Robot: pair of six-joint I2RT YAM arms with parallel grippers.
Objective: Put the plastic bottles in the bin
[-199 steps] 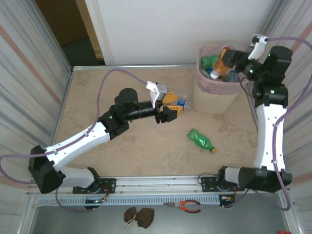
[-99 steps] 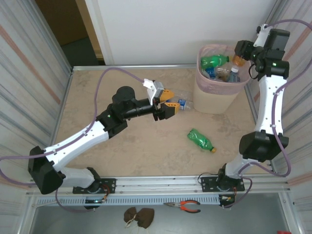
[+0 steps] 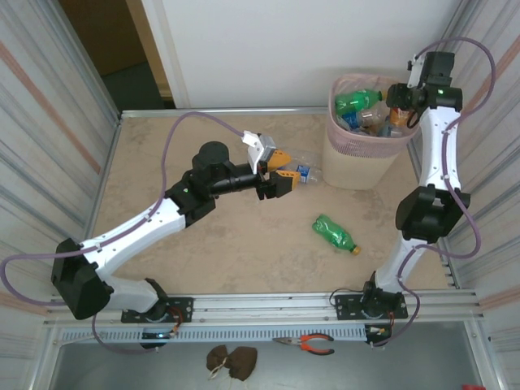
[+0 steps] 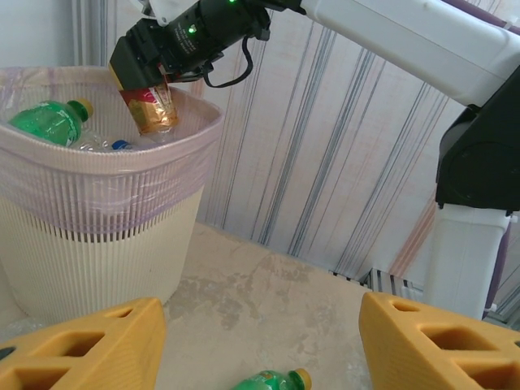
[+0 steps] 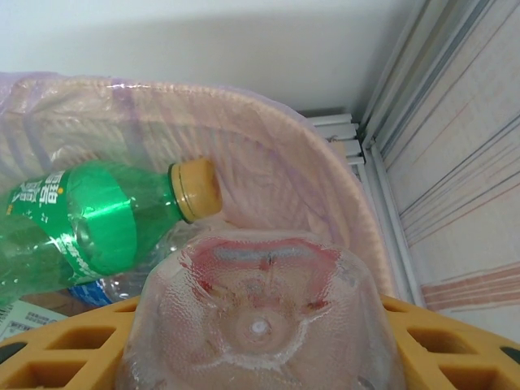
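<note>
1. The beige mottled tabletop (image 3: 203, 268) is closed in by a white back wall (image 3: 284, 49) and striped side panels (image 3: 49, 122). Red-handled pliers (image 3: 309, 344) lie on the rail tray at the near edge.
2. The beige ribbed bin lined with a pink bag (image 3: 349, 166) stands at the far right corner of the table.
3. The left gripper (image 3: 280, 173) hangs mid-table with its yellow fingers (image 4: 81, 345) apart and nothing between them. A clear plastic bottle with a blue label (image 3: 302, 170) lies just beyond its tips.
4. The right gripper (image 5: 260, 341) is over the bin, clamped on a brown plastic bottle with a red label (image 4: 153, 110).
5. That bottle hangs near upright, its base toward the wrist and its other end down inside the rim.
6. A green plastic bottle with a yellow cap (image 5: 89, 223) lies slanted on top of the heap in the bin.
7. A green plastic bottle with an orange cap (image 3: 335, 233) lies flat on the table, its cap toward the near right.
</note>
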